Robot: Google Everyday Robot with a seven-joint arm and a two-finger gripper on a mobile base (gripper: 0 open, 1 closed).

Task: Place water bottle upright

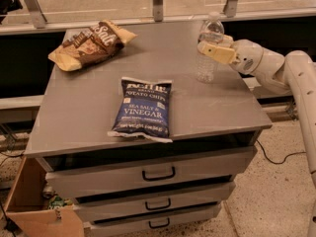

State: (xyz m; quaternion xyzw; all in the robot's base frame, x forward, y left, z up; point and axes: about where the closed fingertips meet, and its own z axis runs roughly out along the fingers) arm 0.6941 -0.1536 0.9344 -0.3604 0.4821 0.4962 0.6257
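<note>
The water bottle (206,69) stands upright on the gray table (84,112), in the upper right of the frame. The hand (209,44), coming from the right edge, is opening at its upper body. A blue salt-and-vinegar chip bag (143,108) lies mid-table.

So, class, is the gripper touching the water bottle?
Cannot tell. In the camera view the gripper overlaps the upper half of the upright water bottle, hiding any contact or gap.
</note>
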